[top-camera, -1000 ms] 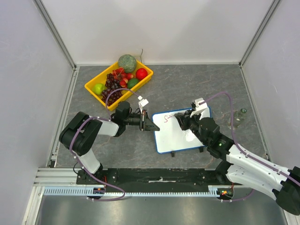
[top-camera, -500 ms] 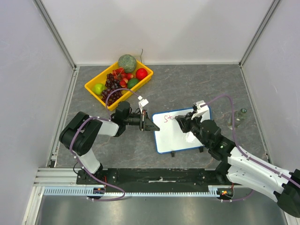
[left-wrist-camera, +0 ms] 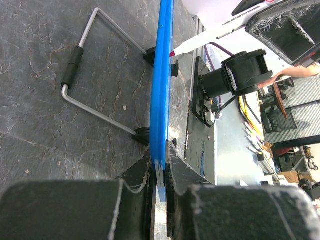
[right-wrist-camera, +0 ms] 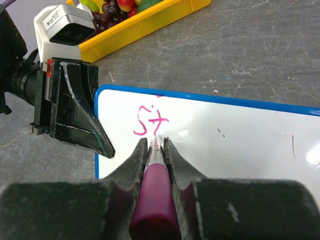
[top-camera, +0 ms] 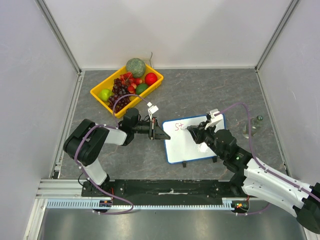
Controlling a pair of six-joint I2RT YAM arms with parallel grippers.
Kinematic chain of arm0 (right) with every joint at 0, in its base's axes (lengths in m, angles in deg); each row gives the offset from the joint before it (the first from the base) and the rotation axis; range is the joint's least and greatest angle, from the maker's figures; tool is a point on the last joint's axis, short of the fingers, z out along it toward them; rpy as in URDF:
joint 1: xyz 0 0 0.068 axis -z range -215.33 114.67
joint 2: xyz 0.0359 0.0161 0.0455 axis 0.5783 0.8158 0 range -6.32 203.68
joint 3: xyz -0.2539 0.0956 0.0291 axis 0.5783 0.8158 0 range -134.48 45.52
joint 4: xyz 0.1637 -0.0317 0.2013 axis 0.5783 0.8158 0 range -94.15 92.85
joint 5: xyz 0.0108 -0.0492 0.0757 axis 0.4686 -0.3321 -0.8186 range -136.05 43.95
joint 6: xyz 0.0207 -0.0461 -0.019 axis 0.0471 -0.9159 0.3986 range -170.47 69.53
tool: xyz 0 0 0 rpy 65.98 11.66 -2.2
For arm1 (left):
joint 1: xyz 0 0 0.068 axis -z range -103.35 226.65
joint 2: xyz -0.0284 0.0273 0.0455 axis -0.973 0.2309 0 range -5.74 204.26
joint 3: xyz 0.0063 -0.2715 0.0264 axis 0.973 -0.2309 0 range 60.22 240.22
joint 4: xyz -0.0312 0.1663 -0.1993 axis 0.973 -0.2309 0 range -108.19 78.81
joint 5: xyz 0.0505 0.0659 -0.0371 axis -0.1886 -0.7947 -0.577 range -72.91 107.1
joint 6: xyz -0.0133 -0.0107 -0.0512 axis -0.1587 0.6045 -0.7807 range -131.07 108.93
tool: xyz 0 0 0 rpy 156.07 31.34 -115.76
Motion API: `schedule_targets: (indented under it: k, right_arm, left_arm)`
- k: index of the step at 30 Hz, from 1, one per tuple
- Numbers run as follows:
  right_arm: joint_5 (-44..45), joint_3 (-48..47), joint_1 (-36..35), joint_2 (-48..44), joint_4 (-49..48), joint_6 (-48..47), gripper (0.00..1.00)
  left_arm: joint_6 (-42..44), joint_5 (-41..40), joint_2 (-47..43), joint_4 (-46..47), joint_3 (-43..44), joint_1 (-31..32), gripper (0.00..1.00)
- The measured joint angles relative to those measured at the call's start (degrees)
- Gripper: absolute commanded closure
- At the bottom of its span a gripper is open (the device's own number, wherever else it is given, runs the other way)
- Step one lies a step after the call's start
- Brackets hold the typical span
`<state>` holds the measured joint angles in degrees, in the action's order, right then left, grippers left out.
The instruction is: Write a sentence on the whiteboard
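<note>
Right gripper: nearly closed, both fingers pinching a pink marker.
Right arm: reaches low from the near right, wrist tipped down.
Marker axis: in line with the fingers, tip ahead on the whiteboard.
Sentence: "St" only, just beyond the tip.
Left gripper: clamped on the whiteboard's blue rim, forearm level; the board's length runs straight ahead.
</note>
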<state>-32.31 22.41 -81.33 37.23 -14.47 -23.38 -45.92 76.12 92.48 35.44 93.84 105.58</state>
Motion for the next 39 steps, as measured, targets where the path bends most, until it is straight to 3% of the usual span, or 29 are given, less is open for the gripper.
schedule_targets:
  k: [39]
  right_arm:
    - [4.33, -5.55, 0.11, 1.51, 3.63, -3.72, 1.00]
  left_arm:
    - [0.31, 0.13, 0.00, -0.50, 0.24, 0.00, 0.98]
